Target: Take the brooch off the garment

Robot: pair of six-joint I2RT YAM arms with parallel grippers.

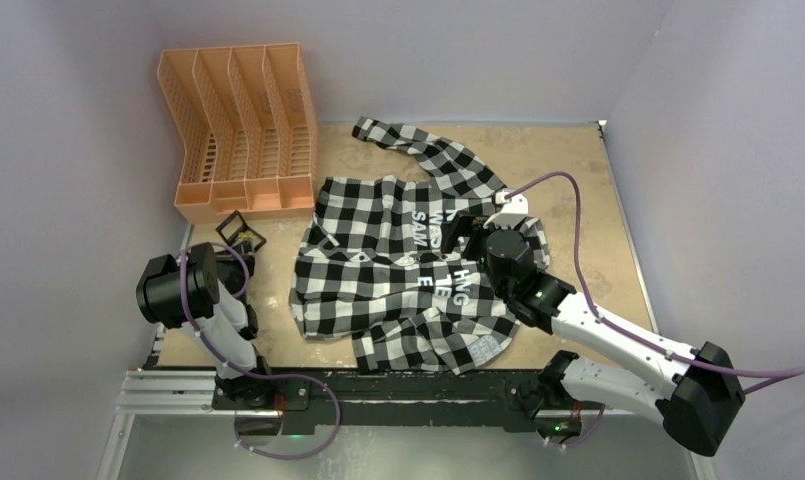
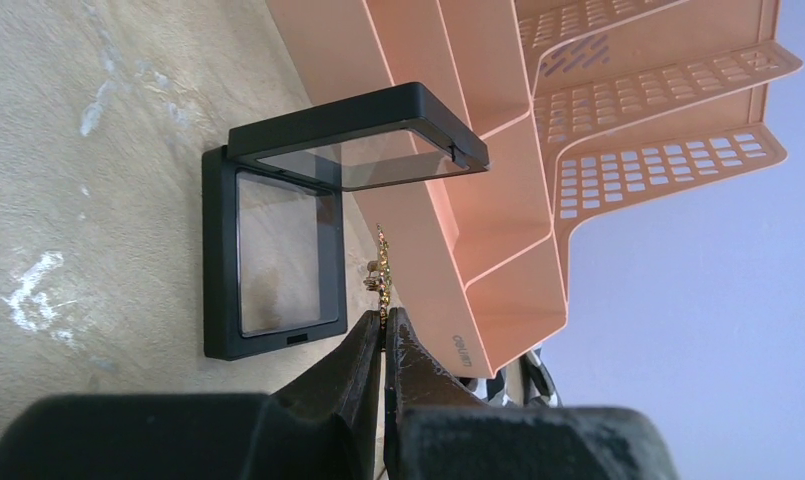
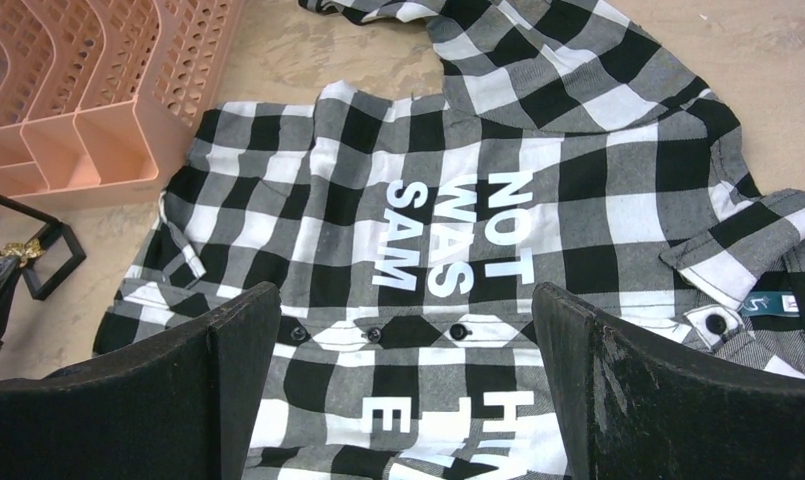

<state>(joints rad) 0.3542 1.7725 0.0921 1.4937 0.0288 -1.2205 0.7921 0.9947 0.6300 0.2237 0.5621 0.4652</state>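
Pinching tiny gold flower-shaped metal brooch [image 2: 382,265] in left end effector [image 2: 381,325], clamped tight on it, just beside open black square display case [image 2: 218,260] on tan bench [image 2: 98,150]. Hovering right end effector [image 3: 406,310], spread wide apart, over black-and-white checked long-sleeved shirt [image 3: 578,200].

The right hand [image 1: 455,234] is over the garment [image 1: 368,272].

The brooch [image 2: 382,268] is seen as gold-coloured metal with a fine glitter. The garment [image 3: 578,170] is made of soft woven cloth, matt. The file rack [image 1: 240,130] is moulded of smooth orange plastic (with a slight sheen). The display box [image 2: 278,250] is framed in matt black plastic, its clear panes glossy. The worktop [image 1: 568,170] is seen as rough, scuffed board. The jaws of the right gripper [image 3: 406,300] are finished in grainy matt black.
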